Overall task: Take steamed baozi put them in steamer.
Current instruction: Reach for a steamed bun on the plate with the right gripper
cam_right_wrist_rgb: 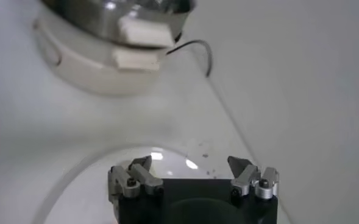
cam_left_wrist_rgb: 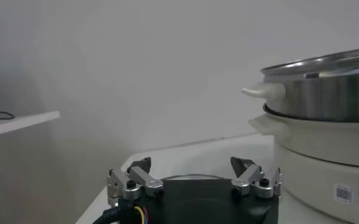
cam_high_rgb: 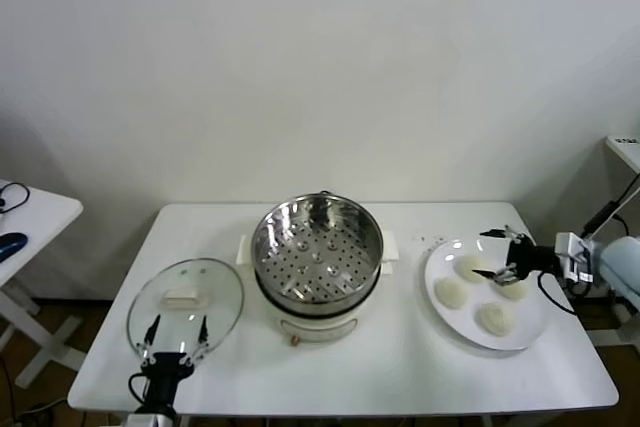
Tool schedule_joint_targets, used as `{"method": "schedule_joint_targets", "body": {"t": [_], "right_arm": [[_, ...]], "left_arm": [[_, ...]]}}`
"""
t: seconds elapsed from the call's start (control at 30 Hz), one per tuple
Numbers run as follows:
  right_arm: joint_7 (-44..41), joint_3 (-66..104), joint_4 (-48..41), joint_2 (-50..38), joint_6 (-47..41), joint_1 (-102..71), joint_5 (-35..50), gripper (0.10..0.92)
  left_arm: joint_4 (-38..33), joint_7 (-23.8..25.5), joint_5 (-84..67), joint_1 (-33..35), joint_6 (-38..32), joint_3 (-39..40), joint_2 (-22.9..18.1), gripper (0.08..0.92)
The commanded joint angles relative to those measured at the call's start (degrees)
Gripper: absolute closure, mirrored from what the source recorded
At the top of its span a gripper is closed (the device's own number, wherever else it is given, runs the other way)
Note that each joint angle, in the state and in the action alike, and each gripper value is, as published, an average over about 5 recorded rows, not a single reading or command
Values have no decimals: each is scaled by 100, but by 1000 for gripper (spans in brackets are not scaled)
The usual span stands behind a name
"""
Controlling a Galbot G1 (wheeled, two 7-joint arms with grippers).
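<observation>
Looking down from the head, a white table (cam_high_rgb: pixel 400 367) holds the steamer (cam_high_rgb: pixel 317 252) in the middle, a shiny pot with holes in its floor on a cream base. To the robot's left lies a round glass lid (cam_high_rgb: pixel 185 304) with a white knob. To the robot's right sits a flat white plate (cam_high_rgb: pixel 450 322) with four steamed baozi (cam_high_rgb: pixel 452 293) on it, all still on the plate and none in the pot. The right gripper (cam_high_rgb: pixel 497 254) hangs over the far part of the plate, well above the buns there, with its fingers spread wide and nothing between them. The left gripper (cam_high_rgb: pixel 176 338) waits at the near edge of the table, over the rim of the lid, its fingers spread wide too and holding nothing. From the left wrist, the left gripper (cam_left_wrist_rgb: pixel 194 175) shows two fingers far apart with empty space between them, and the steamer (cam_left_wrist_rgb: pixel 325 131) stands close by on the table, its steel pot on the cream base with a side handle sticking out. From the right wrist, the right gripper (cam_right_wrist_rgb: pixel 191 173) again has its fingers spread apart and empty, with the rim of the plate (cam_right_wrist_rgb: pixel 75 176) below it and the steamer (cam_right_wrist_rgb: pixel 100 42) farther off.
</observation>
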Motion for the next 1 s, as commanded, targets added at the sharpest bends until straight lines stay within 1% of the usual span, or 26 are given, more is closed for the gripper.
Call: {"method": "schedule_joint_targets", "body": {"t": [0.03,0.23,0.4,0.6,1.0], "right_arm": [[-1432,-3772,-1877,777,286,3908,-862,203],[-1419,-3720,-2806,1770,335,3775,-1061,203],[-1425,-3575,-3324,2322,442,3438,-1318,203],[-1390,-3463,-3475,2537,460,3079,-1444,203],[-1312,-3153,-3519,2564,471,2526,-1627,203]], "left_arm": [[-139,23,24,-9,121,28,-7,177],[-124,40,0,-50,201,-39,-9,177],[-117,46,-6,-60,247,-101,1,177],[-118,52,-5,-83,289,-155,19,177],[-51,54,13,-85,286,-199,30,177]]}}
